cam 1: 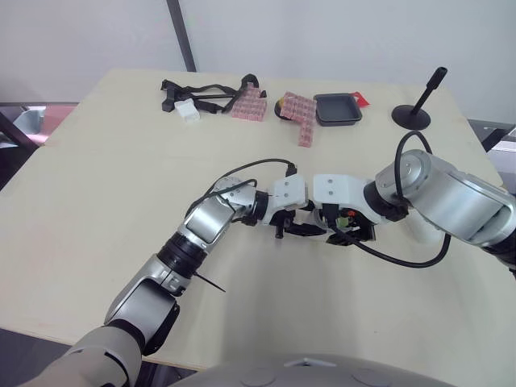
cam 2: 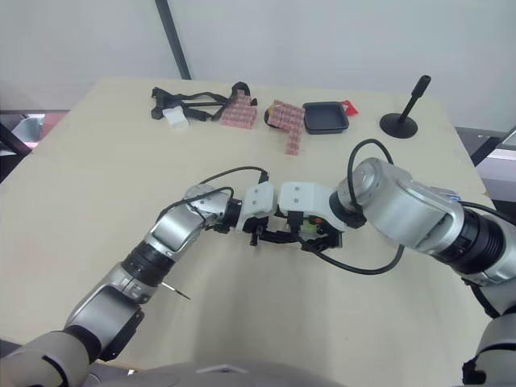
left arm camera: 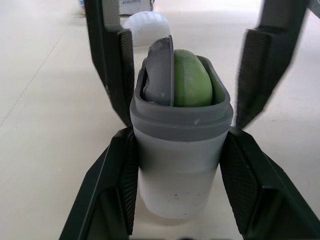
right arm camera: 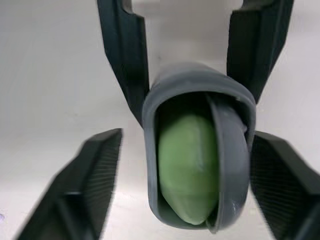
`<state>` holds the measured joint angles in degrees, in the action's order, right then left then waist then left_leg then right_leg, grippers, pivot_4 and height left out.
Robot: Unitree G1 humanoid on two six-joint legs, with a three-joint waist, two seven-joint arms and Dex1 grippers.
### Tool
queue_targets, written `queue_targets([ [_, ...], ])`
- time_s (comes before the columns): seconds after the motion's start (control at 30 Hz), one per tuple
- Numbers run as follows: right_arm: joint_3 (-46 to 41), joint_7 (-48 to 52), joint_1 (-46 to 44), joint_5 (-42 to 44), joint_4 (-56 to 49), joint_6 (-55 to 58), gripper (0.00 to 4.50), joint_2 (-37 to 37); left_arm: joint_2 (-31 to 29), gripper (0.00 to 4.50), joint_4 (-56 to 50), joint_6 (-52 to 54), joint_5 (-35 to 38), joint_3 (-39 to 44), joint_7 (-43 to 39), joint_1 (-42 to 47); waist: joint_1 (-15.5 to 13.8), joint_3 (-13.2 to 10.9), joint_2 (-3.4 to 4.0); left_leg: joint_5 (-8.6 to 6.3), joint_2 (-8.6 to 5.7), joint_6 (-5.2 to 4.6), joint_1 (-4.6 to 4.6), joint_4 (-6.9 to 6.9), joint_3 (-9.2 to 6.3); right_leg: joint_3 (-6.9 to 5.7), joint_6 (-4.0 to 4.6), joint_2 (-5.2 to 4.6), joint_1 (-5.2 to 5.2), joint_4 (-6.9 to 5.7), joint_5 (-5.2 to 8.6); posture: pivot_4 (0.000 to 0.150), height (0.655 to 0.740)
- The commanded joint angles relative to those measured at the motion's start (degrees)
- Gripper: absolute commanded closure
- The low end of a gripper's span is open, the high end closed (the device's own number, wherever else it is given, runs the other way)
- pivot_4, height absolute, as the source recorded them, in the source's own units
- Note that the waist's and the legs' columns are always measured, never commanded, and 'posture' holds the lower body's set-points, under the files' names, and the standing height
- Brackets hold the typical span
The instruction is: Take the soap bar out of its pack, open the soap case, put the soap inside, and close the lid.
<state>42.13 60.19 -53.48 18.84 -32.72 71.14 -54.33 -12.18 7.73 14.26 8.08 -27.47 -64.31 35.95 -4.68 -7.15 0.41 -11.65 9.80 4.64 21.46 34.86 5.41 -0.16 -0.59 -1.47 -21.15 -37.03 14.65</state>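
Observation:
The soap case (left arm camera: 177,165) is a translucent tub with a grey rim, held off the table at its middle. My left gripper (left arm camera: 177,150) is shut on its body, one pad (left arm camera: 125,175) pressed to each side. A green soap bar (right arm camera: 187,165) sits inside the mouth. The grey lid (left arm camera: 160,70) is tilted into the mouth beside the soap. My right gripper (right arm camera: 187,135) faces the case's mouth, open, with its fingers (right arm camera: 75,185) either side of the rim. Both grippers meet at the table's middle, left (cam 1: 300,227) and right (cam 1: 332,230).
Along the table's far edge lie black straps (cam 1: 201,90), a small white box (cam 1: 187,111), pink packs (cam 1: 250,103), a black tray (cam 1: 339,109) and a black stand (cam 1: 418,109). A white object (cam 1: 419,231) lies under my right forearm.

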Motion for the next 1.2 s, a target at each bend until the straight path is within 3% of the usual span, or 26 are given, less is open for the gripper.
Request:
queue_targets([
  [0.03, -2.5, -0.4, 0.3, -0.2, -0.5, -0.1, 0.07, -0.7, -0.7, 2.67, 0.6, -2.0, 0.8, 2.1, -0.6, 0.3, 0.0, 0.0, 0.00, 0.00, 0.00, 0.00, 0.00, 0.00, 0.00, 0.00, 0.00, 0.00, 0.00, 0.00, 0.00, 0.150, 0.7400],
  [0.23, -6.5, -0.9, 3.6, 1.0, 0.5, -1.1, 0.07, -1.2, -2.3, 2.67, 2.7, -6.6, 3.2, 4.7, -3.3, -1.6, 0.1, 0.0, 0.00, 0.00, 0.00, 0.00, 0.00, -0.02, 0.00, 0.00, 0.00, 0.01, 0.00, 0.02, 0.00, 0.150, 0.7400],
  [0.67, -31.6, -1.5, 24.5, 11.5, 2.7, -8.3, 0.07, 2.5, -5.4, 2.67, 2.0, -16.2, 11.3, 12.5, -11.3, -8.6, -0.3, 0.0, 0.01, -0.01, 0.01, -0.02, 0.06, -0.11, 0.02, -0.04, 0.00, -0.02, -0.04, 0.20, 0.00, 0.150, 0.7400],
  [0.83, -40.5, 1.2, 41.9, 11.3, 4.8, -30.7, 0.07, 8.1, -7.3, 2.67, 1.1, -20.3, 13.3, 14.0, -15.2, -12.1, -0.4, 0.0, -0.01, -0.09, 0.06, -0.08, 0.09, -0.16, 0.04, -0.11, 0.02, -0.04, -0.10, 0.36, 0.01, 0.150, 0.7400],
  [0.93, -43.9, 1.5, 47.9, 13.4, 6.9, -38.2, 0.07, 13.5, -7.6, 2.67, 1.7, -22.1, 13.1, 14.0, -16.2, -13.3, -0.3, 0.0, -0.01, -0.09, 0.05, -0.14, 0.19, -0.04, 0.07, -0.10, 0.02, -0.06, -0.36, 0.22, 0.01, 0.150, 0.7400],
  [1.03, -43.1, 4.3, 54.1, 9.9, 9.2, -50.0, 0.07, 16.3, -7.5, 2.67, 2.2, -23.8, 12.8, 13.8, -16.7, -14.3, 0.1, 0.0, 0.00, -0.26, 0.00, -0.48, 0.16, 0.00, 0.10, -0.10, 0.03, -0.14, -0.38, 0.13, 0.02, 0.150, 0.7400],
  [1.2, -40.9, 4.6, 57.7, 6.8, 11.4, -59.2, 0.07, 18.6, -7.3, 2.67, 1.9, -24.6, 12.3, 13.4, -16.3, -15.4, 1.0, 0.0, 0.00, -0.24, 0.00, -0.65, 0.15, 0.04, 0.11, -0.08, 0.06, -0.17, -0.41, -0.01, 0.04, 0.150, 0.7400],
])
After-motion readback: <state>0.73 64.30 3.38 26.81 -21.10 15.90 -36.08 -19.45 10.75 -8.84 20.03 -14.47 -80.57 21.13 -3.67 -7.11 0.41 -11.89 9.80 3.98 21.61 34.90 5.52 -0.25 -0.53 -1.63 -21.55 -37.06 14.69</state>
